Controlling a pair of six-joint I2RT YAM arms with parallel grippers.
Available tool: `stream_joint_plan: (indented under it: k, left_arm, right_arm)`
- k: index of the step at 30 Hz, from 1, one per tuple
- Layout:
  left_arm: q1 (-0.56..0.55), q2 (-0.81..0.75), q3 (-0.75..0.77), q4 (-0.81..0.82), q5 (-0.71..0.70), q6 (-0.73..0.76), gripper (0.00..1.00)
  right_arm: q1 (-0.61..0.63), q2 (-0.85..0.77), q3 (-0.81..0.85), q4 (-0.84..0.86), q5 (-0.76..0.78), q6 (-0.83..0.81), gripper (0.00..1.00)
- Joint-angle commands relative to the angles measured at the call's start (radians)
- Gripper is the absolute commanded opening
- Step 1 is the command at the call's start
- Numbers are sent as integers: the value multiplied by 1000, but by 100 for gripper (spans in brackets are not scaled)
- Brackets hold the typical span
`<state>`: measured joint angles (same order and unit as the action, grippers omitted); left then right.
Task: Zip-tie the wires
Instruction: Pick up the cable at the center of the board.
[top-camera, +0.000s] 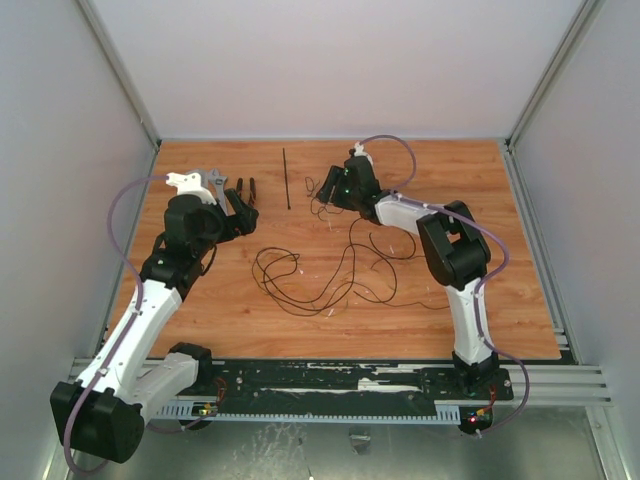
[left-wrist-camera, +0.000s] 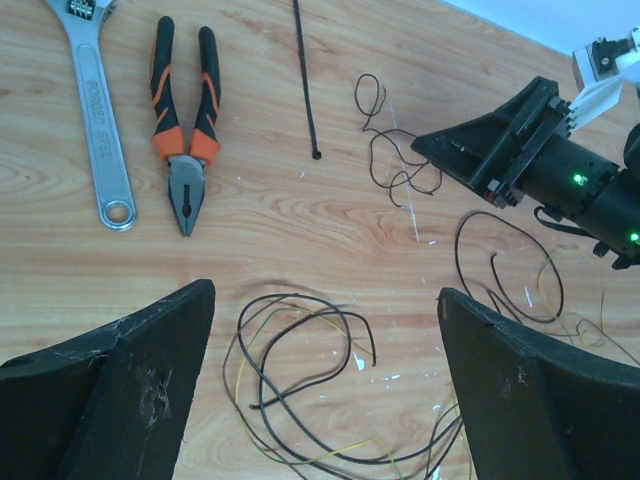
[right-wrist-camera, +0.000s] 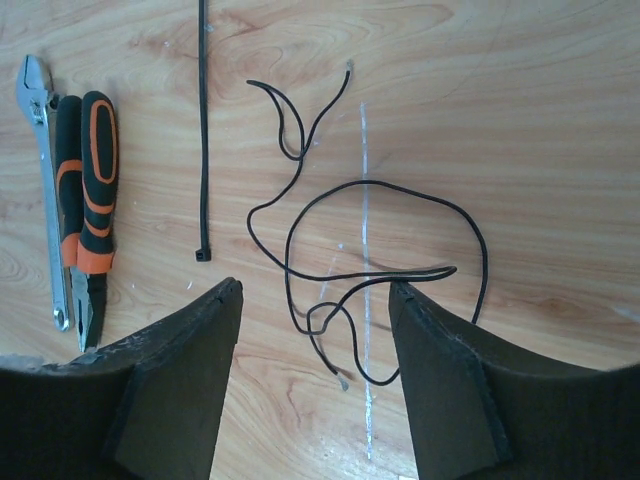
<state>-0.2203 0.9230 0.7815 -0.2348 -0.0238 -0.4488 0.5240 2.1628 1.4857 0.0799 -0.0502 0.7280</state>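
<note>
progress: nothing done yet; wires (right-wrist-camera: 365, 183) lay loose, unbundled | zip tie (right-wrist-camera: 202, 130) lay flat just ahead-left of right gripper (right-wrist-camera: 315, 290), unthreaded | right gripper hovered over a wire loop, jaws partly apart, empty | left gripper (left-wrist-camera: 325, 290) gaped wide, empty (gathering, looping, cinching all left, i judged)

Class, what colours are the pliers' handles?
The pliers have black handles with orange trim, which shows best in the left wrist view.
</note>
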Motion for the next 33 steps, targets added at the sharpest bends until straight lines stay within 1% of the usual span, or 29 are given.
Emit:
stream_joint_plan:
  k: [1,5,16,19,23,26,27,30,33]
  left_arm:
    - [-1,4,22,12,6,21,98]
    - [-1,9,25,12,7,23,98]
    - [-1,11,27,12,13,20,98]
    - [-1,10,22,12,15,18,98]
    - [-1,7,22,12,13,22,98]
    - [-1,5,29,9,10,27,98]
    - [-1,6,34,8,11,28,98]
    - [-1,13,58,5,32,27,98]
    - [-1,35,106,6,77,36,98]
  right_arm:
    - [10,22,46,3,40,-15,61]
    - [9,45,77,-17,46,-17,58]
    - [11,80,78,-14,51,0,43]
    - [10,83,78,-13,55,-4,34]
    - [12,65,77,-17,65,-18,14]
    - [12,28,71,-23,83,-41,1]
    - [12,13,71,-29,92,-52,0]
    - [10,-51,75,-48,114,-107,0]
    - [8,-134,115,-87,104,-182,0]
